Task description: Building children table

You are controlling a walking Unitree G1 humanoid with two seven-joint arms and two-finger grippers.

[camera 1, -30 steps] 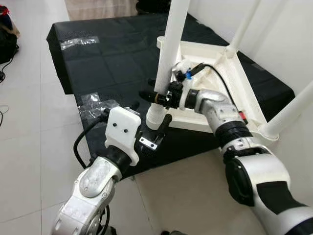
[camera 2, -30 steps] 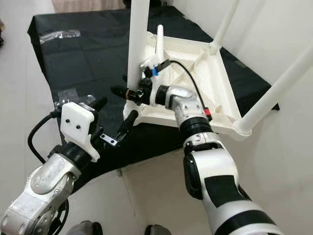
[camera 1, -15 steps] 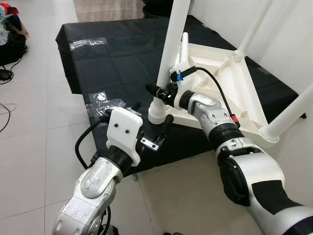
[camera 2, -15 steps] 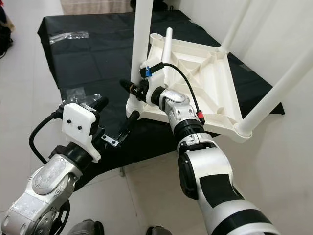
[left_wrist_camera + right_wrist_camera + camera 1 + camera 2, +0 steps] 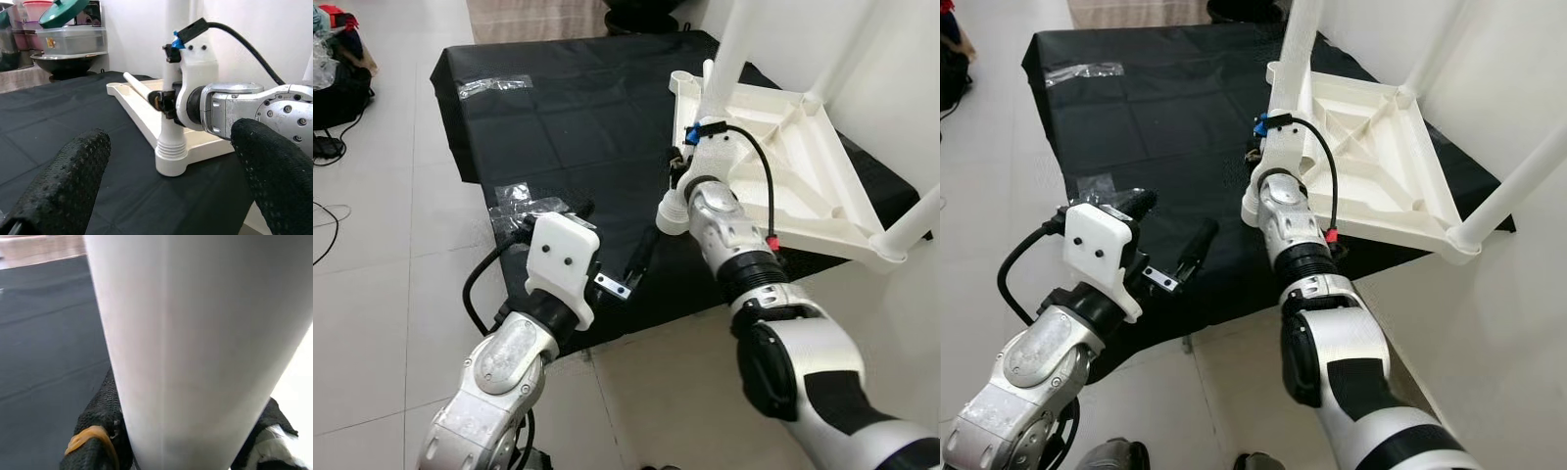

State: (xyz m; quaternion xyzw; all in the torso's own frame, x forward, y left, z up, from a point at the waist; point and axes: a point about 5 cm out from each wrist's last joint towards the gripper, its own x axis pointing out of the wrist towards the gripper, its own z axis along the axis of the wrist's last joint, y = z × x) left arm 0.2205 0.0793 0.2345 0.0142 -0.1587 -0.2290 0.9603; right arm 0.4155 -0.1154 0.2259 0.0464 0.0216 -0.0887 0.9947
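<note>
**Right gripper clamped on table leg; frame shifted across mat**

Right gripper (image 5: pixel 181 440): fingers (image 5: pixel 98 431) closed on either side of the near leg (image 5: pixel 724 59), low down, just above its ribbed socket (image 5: pixel 171 154). Holds leg only.

Tabletop (image 5: pixel 783 157): white, upside down on the black mat (image 5: pixel 558 108), ribbed underside up. Three legs stand from its corners; a thin white rod (image 5: pixel 139 84) rests on the far rim.

Change against one second ago: the gripped leg and tabletop now sit further toward the robot's right and further from it; the right forearm (image 5: pixel 729 230) now points away from the robot rather than across it. Part of this shift may be camera movement.

Left gripper (image 5: pixel 161 161): fingers (image 5: pixel 63 186) wide apart, empty, held over the near mat edge, aimed at the socket. Position little changed.

Hard to make out: leg tops cut off by the frame; right fingertips hidden behind the leg in the head views; strips of clear tape stuck (image 5: pixel 524 201) on the mat.
</note>
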